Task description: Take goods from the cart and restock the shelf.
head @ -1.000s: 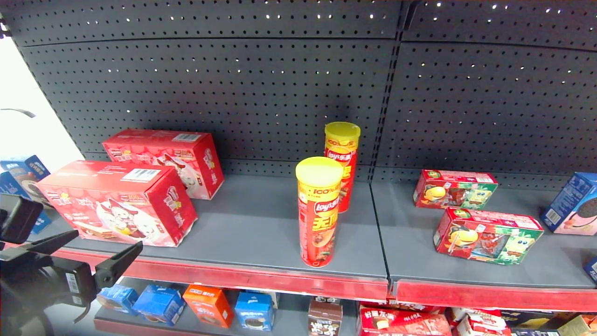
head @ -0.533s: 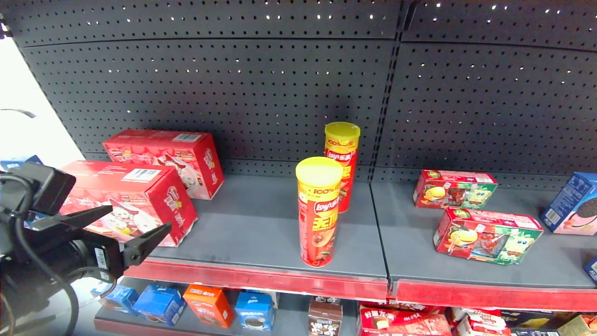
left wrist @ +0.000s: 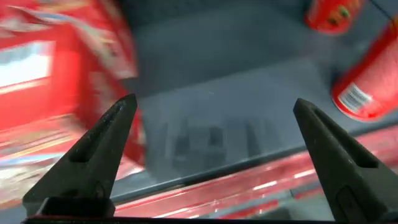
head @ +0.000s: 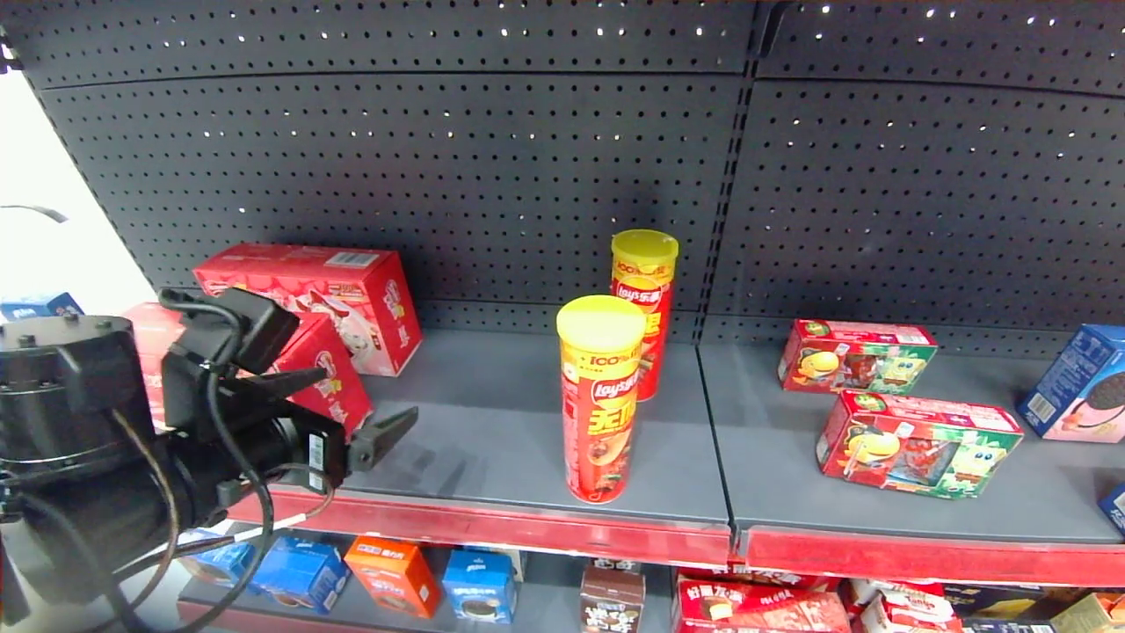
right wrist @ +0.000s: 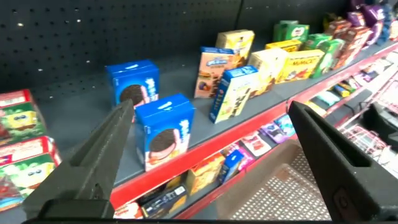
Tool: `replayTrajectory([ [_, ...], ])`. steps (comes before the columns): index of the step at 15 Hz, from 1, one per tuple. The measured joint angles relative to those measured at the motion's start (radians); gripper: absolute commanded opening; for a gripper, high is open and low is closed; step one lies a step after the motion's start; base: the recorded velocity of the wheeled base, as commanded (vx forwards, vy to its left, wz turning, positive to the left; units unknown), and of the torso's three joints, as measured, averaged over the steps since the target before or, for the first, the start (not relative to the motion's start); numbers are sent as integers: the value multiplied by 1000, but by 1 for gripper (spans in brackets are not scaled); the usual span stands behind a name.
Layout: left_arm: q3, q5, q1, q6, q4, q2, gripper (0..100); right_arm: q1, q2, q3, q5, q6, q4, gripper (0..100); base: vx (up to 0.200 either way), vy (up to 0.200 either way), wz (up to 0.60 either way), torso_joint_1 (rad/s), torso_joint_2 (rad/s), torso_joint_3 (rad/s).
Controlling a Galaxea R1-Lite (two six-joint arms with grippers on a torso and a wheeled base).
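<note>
Chip can [head: 600, 400] is standing ahead of the left end effector [head: 369, 394], hovering spread beside a red box [head: 334, 352]; right end effector [right wrist: 211, 104] is gaping.

Grey shelf [head: 492, 413], red front chip can [head: 601, 413] upright near edge, rear chip can [head: 644, 299] upright behind it

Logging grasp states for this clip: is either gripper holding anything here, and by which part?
Nothing is held: the left gripper and the right gripper are both open and empty.
</note>
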Motion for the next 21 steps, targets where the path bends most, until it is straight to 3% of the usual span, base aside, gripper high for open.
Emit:
replayTrajectory([
  [3, -6, 0, -27, 33, -1, 80, 100, -16, -18, -1, 1, -5, -2, 100, 0, 0, 0, 0, 0, 0],
  [6, -41, 0, -56, 38, -4, 155, 100, -29, -42, 3, -3, -11, 2, 100, 0, 0, 0, 0, 0, 0],
  [11, -158, 4, -153, 35, -8, 280, 100, -52, -59, 8, 1, -31, 2, 100, 0, 0, 0, 0, 0, 0],
  [21, -300, 3, -183, 36, -50, 473, 100, -59, -80, 17, 1, -72, 1, 100, 0, 0, 0, 0, 0, 0],
])
